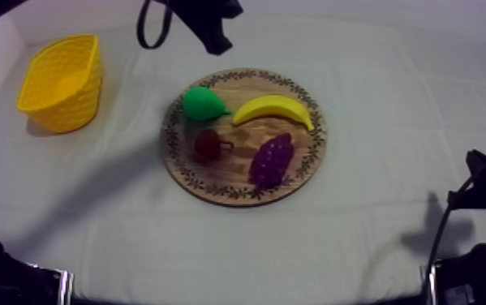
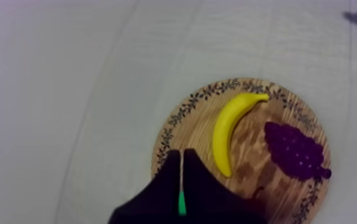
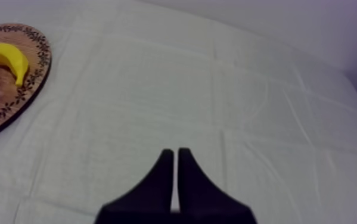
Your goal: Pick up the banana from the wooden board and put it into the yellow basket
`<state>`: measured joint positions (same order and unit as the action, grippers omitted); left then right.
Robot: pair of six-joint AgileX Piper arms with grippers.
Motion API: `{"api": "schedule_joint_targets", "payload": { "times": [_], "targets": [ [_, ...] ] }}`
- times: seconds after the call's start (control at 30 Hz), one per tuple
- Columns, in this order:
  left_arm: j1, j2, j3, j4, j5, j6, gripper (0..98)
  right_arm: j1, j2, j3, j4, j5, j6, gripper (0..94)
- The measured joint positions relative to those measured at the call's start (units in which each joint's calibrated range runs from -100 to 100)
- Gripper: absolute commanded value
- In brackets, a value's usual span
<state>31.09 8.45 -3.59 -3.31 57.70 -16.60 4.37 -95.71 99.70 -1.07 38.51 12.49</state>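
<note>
Seeing the banana (image 1: 272,108) lying flat on the wooden board (image 1: 244,136), on the far half, curving along the rim. Noticing the pear (image 1: 201,104) just beside one end of it, the pointed tip very near, not being able to tell if touching. Noticing the grapes (image 1: 272,160) near on the closer side, and the small red fruit (image 1: 209,146) a little apart. Finding the yellow basket (image 1: 67,101) at the left side of the table, well apart from the board.

Hovering the left gripper (image 2: 182,154) over the edge of the board, fingers pressed together as a narrow wedge and pinching nothing. Resting the right gripper (image 3: 174,152) over bare cloth, away from the board, fingers also pressed together, holding nothing.

Judging the banana as a light toy, probably stiff and smooth, so likely sliding or rolling under a careless pinch. Thinking of taking hold at the thick middle, across the narrow width, with one finger on each long side, and avoiding the thin ends. Needing to be spreading the fingers first, and coming down clear of the pear and the grapes.
</note>
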Motion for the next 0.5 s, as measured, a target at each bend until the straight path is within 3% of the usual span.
{"api": "schedule_joint_targets", "payload": {
  "times": [0.37,0.43,0.5],
  "targets": [
    [1.96,8.4,-7.11,0.0,4.25,-1.73,3.6,0.0,0.0,0.0,0.0,0.0,0.0,0.6],
    [1.98,9.3,-7.81,0.0,4.76,-1.78,15.1,0.0,0.0,0.0,0.0,0.0,0.0,0.6],
    [2.0,9.88,-7.94,-0.05,4.98,-1.59,37.0,0.0,0.0,0.0,0.0,0.0,0.0,0.6]
  ]
}}
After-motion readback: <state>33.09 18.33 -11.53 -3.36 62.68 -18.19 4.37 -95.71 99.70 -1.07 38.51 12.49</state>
